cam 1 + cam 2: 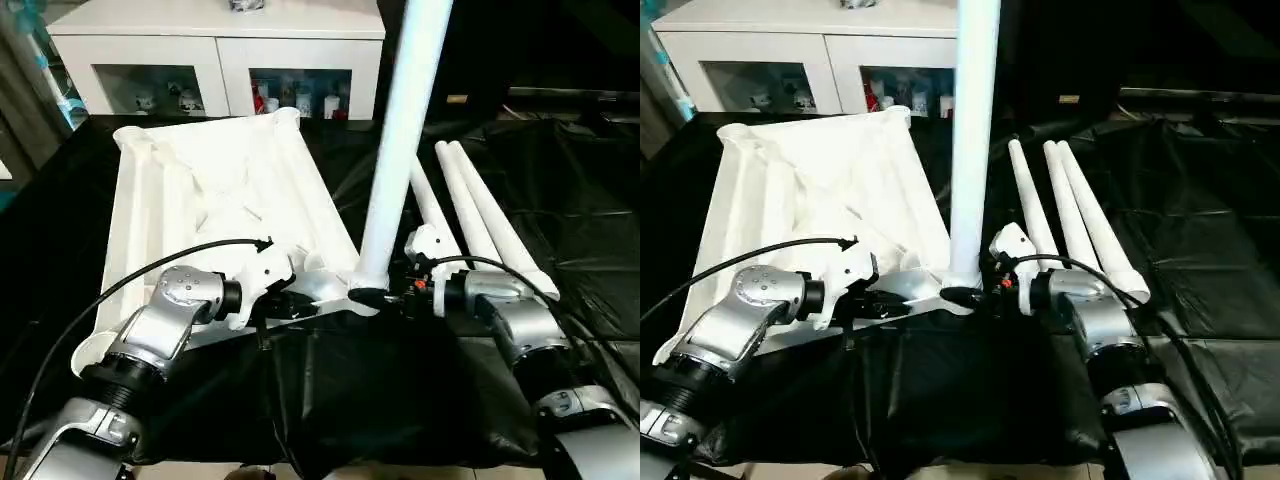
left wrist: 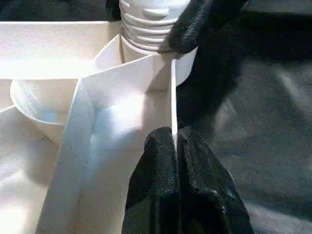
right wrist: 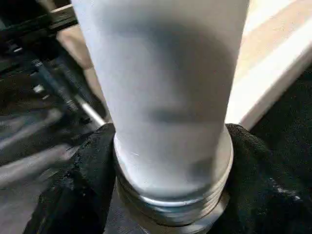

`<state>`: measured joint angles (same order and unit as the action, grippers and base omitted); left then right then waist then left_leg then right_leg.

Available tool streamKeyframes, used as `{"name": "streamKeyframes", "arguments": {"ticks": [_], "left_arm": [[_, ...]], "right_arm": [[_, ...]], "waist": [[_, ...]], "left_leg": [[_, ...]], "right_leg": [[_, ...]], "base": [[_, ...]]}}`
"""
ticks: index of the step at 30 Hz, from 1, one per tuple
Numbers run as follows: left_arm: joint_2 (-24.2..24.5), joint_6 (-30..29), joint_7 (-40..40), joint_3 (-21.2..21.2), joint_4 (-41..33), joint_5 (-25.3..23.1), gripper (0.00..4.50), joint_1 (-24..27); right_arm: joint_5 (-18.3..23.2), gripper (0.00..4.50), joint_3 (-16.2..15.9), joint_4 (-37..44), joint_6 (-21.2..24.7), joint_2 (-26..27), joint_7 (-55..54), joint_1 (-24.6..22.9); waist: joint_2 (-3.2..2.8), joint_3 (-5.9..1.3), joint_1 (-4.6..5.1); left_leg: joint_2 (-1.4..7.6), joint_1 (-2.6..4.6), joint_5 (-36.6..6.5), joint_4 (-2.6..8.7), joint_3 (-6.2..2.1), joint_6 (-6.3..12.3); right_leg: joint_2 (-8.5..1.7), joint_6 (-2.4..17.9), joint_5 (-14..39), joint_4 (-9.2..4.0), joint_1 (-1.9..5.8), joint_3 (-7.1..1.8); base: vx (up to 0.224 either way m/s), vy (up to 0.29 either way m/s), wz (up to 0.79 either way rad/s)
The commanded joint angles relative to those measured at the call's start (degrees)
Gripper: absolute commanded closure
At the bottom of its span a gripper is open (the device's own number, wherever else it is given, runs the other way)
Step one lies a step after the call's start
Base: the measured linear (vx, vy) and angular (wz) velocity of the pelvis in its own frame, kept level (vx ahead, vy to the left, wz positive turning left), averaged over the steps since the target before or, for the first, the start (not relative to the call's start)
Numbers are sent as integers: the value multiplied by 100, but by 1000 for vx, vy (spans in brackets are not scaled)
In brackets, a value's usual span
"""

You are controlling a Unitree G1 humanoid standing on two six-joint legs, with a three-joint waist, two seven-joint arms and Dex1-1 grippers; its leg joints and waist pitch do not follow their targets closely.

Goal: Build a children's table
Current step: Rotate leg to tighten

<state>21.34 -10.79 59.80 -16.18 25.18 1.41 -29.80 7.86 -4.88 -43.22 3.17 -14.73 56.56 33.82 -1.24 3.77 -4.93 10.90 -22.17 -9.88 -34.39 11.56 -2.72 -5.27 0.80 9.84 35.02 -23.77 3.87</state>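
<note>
I see the tabletop [image 1: 215,190] lying underside up on the black-covered surface [image 1: 560,180], its ribs and round corner sockets facing the camera, with the white cabinets [image 1: 215,60] behind its far edge. At the tabletop's near right corner one leg [image 1: 400,140] stands upright, its threaded end seated in the corner socket [image 2: 146,63]. My left claw [image 2: 174,146] is pressed together on a thin upright rib of the tabletop just beside that socket, pinching the rib between both fingers [image 2: 156,161]. My right claw [image 3: 170,195] sits at the base of the upright leg, one black finger on each side of the tube just above its threads, so it is gripping the leg. Three more legs [image 1: 480,215] lie side by side on the surface to the right of the tabletop, close behind the right claw.
</note>
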Motion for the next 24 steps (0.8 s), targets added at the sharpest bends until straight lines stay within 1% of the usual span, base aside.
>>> {"name": "streamKeyframes", "arguments": {"ticks": [1,2,3,4,5,6,7,8,9,10,11,12,13,14,16,18,19,20,22,23,24], "left_arm": [[-221,36,-330,52,103,-18,450,-186],[-257,16,-395,55,139,-34,450,-213],[-354,-20,-584,66,235,-89,450,-285],[-518,-95,-878,89,392,-154,450,-399],[-676,-152,-1170,114,547,-218,450,-508],[-780,-164,-1361,131,654,-255,450,-581],[-893,-198,-1520,155,748,-260,450,-652],[-1035,-231,-1723,182,863,-271,450,-739],[-1121,-237,-1830,193,933,-283,450,-789],[-1171,-241,-1892,200,974,-290,450,-819],[-1370,-244,-2063,188,1105,-323,450,-919],[-1400,-241,-2084,185,1124,-329,450,-933],[-1465,-234,-2074,160,1131,-330,450,-948],[-1535,-234,-2067,130,1148,-335,450,-966],[-1540,-199,-2035,125,1132,-322,450,-958],[-1472,-122,-1854,96,1060,-295,450,-900],[-1431,-91,-1781,81,1024,-290,450,-871],[-1272,-57,-1532,55,909,-258,450,-769],[-1107,-32,-1322,49,813,-242,450,-672],[-990,-25,-1216,54,745,-240,450,-602],[-911,14,-1101,54,687,-218,450,-546]], "right_arm": [[-184,167,199,-377,61,148,-948,73],[-186,169,232,-419,71,191,-1086,84],[-163,169,293,-477,97,295,-1362,92],[-150,170,368,-564,145,469,-1805,106],[-139,170,429,-640,187,644,-2212,118],[-135,170,467,-700,207,762,-2466,132],[-145,170,466,-760,196,873,-2631,154],[-178,170,452,-854,166,1010,-2855,193],[-195,170,452,-924,138,1097,-2984,223],[-205,170,452,-964,122,1147,-3060,240],[-236,170,417,-1104,2,1363,-3186,303],[-243,170,410,-1125,-24,1397,-3198,313],[-222,170,408,-1157,-67,1474,-3143,334],[-180,135,422,-1152,-98,1575,-3002,357],[-154,101,421,-1093,-82,1591,-2910,360],[-171,101,370,-986,-95,1542,-2747,368],[-197,83,340,-964,-116,1503,-2699,367],[-252,83,272,-910,-181,1345,-2500,355],[-286,83,221,-841,-247,1168,-2245,336],[-264,83,208,-758,-245,1039,-2026,310],[-239,83,207,-701,-237,950,-1868,295]], "waist": [[22,-391,33],[19,-389,53],[24,-394,53],[14,-381,62],[0,-378,74],[12,-382,82],[6,-378,87],[-13,-367,83],[-11,-357,88],[-11,-357,88],[-26,-358,87],[-23,-353,85],[-23,-353,82],[-29,-351,80],[-34,-357,80],[-32,-364,92],[-30,-369,89],[-28,-386,90],[-34,-396,91],[-31,-394,105],[-18,-402,111]], "left_leg": [[236,139,-1497,454,-132,93],[230,134,-1555,464,-141,31],[228,151,-1603,462,-142,21],[227,157,-1639,464,-135,18],[222,172,-1723,470,-145,-31],[213,172,-1745,474,-151,-68],[210,168,-1764,473,-152,-69],[218,194,-1883,479,-155,-81],[208,213,-2013,476,-151,-89],[208,213,-2013,476,-151,-89],[206,211,-2128,483,-171,-104],[206,232,-2182,482,-167,-107],[206,236,-2226,484,-170,-96],[214,223,-2300,501,-185,-80],[218,216,-2298,506,-192,-80],[223,186,-2299,529,-201,-67],[220,187,-2283,528,-200,-63],[230,170,-2142,535,-195,-41],[235,152,-2062,530,-193,-7],[239,147,-2019,526,-180,26],[232,133,-1927,515,-174,70]], "right_leg": [[-336,1232,1726,-455,251,-249],[-335,1177,1840,-467,259,-250],[-334,1138,1900,-475,251,-249],[-328,1130,1935,-491,234,-256],[-331,1097,2054,-504,225,-255],[-333,1047,2126,-520,237,-246],[-335,1036,2151,-527,230,-247],[-333,1015,2238,-547,204,-244],[-327,995,2355,-567,186,-242],[-327,995,2355,-567,186,-242],[-345,935,2556,-592,195,-232],[-343,889,2610,-621,168,-235],[-344,888,2632,-623,169,-234],[-350,855,2679,-630,186,-225],[-349,848,2660,-623,194,-223],[-347,854,2530,-609,214,-220],[-348,859,2504,-609,218,-219],[-354,929,2265,-585,239,-226],[-356,982,2083,-561,257,-227],[-351,1043,1934,-545,253,-236],[-353,1103,1799,-527,274,-235]], "base": [[0,0,0],[0,0,0],[0,0,0],[0,0,0],[0,0,0],[0,0,0],[0,0,0],[0,0,0],[0,0,0],[0,0,0],[0,0,0],[0,0,0],[0,0,0],[0,0,0],[0,0,0],[0,0,0],[0,0,0],[0,0,0],[0,0,0],[0,0,0],[0,0,0]]}}
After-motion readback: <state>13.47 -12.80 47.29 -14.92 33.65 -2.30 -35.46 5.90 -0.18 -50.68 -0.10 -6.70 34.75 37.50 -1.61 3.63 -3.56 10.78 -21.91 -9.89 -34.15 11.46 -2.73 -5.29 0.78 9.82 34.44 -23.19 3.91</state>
